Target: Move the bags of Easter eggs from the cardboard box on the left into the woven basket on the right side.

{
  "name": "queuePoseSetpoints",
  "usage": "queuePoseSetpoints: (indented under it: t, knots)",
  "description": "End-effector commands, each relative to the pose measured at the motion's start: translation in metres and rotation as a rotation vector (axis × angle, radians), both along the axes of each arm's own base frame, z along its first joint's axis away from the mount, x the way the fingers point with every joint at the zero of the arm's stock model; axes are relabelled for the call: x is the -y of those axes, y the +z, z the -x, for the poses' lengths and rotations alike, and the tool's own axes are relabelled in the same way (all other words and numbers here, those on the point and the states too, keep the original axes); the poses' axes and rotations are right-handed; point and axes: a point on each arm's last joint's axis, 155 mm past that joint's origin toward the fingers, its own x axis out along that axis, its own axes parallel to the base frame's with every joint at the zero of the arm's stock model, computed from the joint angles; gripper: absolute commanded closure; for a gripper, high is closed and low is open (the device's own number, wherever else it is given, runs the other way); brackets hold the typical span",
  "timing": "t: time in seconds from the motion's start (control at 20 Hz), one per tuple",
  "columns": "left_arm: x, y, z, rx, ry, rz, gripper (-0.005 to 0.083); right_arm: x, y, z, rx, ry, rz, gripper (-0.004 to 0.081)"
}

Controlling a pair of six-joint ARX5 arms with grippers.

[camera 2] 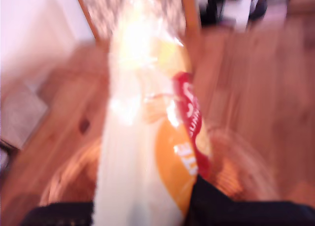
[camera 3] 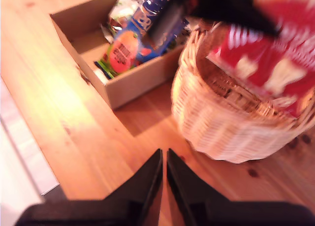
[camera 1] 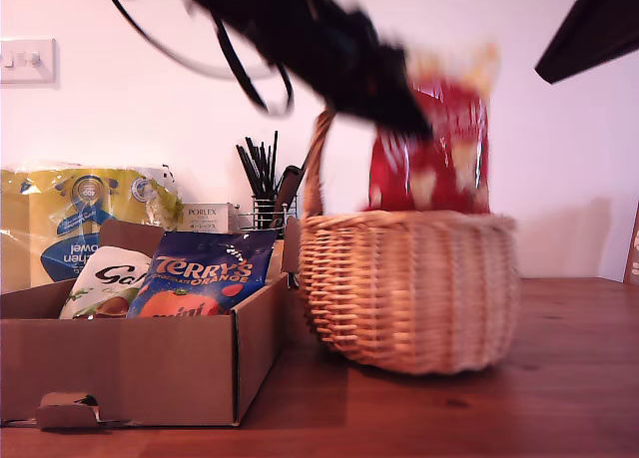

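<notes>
My first gripper [camera 1: 401,107] is shut on the top of a red bag of Easter eggs [camera 1: 439,159], which hangs just above the woven basket [camera 1: 409,288], its lower end at the rim. The first wrist view shows this bag [camera 2: 189,122] blurred between the jaws of the first gripper [camera 2: 142,206], with the basket [camera 2: 236,172] beneath. A dark blue Terry's bag [camera 1: 205,273] and a white Galaxy bag [camera 1: 105,278] lean in the cardboard box [camera 1: 130,368]. My second gripper [camera 3: 164,154] is shut and empty above the table, looking at the box [camera 3: 133,83], the basket [camera 3: 221,122] and the red bag [camera 3: 275,63].
Behind the box stand a big yellow pack [camera 1: 80,219], a small white Porlex carton [camera 1: 208,217] and a wire pot of black sticks [camera 1: 262,194]. The basket's handle [camera 1: 315,159] rises beside the first arm. A dark arm part [camera 1: 599,29] fills the exterior view's upper right corner.
</notes>
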Motion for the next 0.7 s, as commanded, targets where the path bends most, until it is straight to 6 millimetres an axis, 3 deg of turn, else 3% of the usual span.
queuePoseSetpoints:
  t: [0.0, 0.5, 0.65]
  knots:
    - [0.002, 0.017, 0.001, 0.046, -0.004, 0.024, 0.0793, 0.001, 0.002, -0.001, 0.014, -0.001, 0.005, 0.0782]
    - [-0.015, -0.010, 0.002, -0.019, 0.043, -0.079, 0.0792, 0.001, 0.002, -0.001, 0.025, 0.009, 0.013, 0.0782]
    - [-0.017, -0.010, 0.000, -0.016, 0.053, -0.084, 0.0709, 0.001, 0.002, -0.001, 0.025, 0.009, 0.013, 0.0782]
